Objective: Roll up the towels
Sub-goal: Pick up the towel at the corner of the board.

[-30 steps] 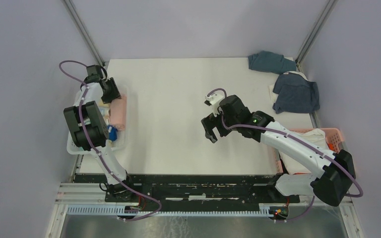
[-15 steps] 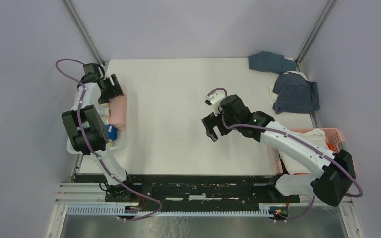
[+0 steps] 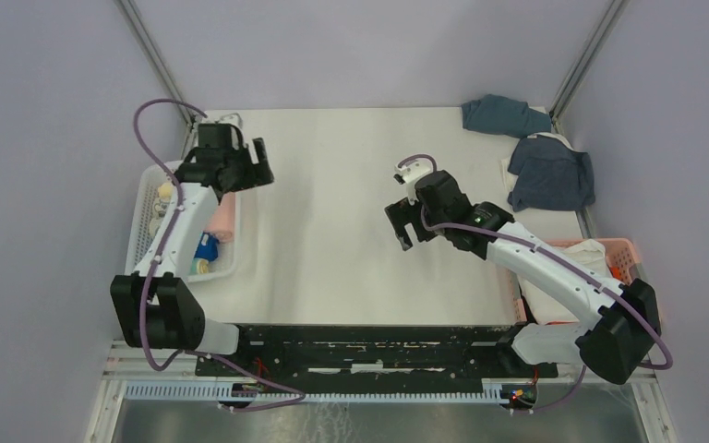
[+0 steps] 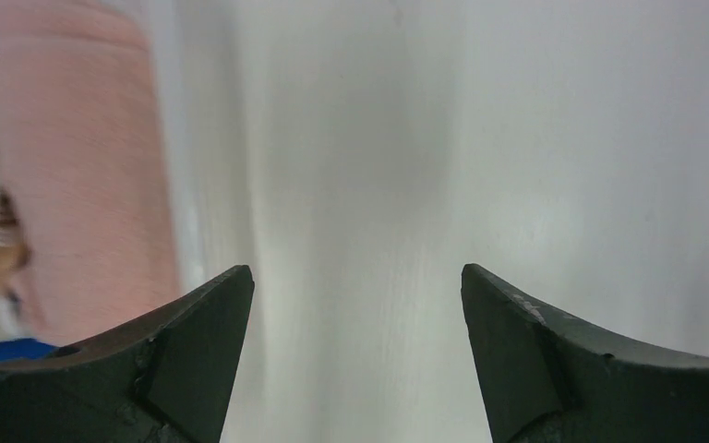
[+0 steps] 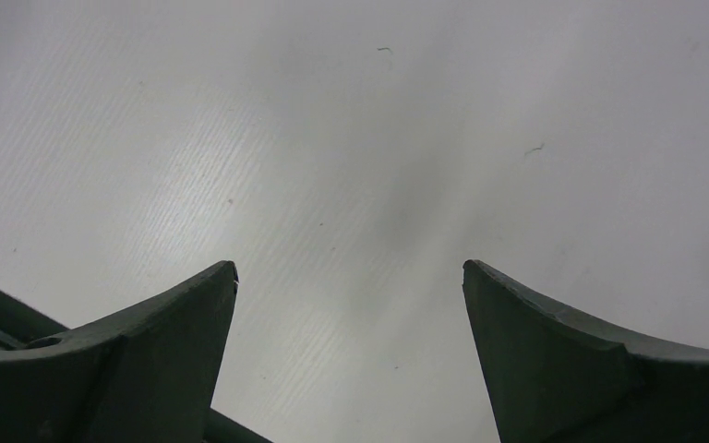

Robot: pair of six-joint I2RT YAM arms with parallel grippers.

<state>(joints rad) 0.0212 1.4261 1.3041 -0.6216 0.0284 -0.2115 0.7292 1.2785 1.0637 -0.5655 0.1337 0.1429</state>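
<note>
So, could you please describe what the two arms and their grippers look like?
Both the left arm and right arm have white links and black joints, each trailing a purple cable. A small green light glows on the right one. The left gripper and right gripper have dark, wedge-shaped fingers.

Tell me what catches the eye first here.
A crumpled slate blue cloth towel and a dark navy cloth towel lie at the far right corner of the white table. A rolled pink cloth towel sits in the white plastic lattice basket at the left edge. The left gripper and right gripper hang open.
</note>
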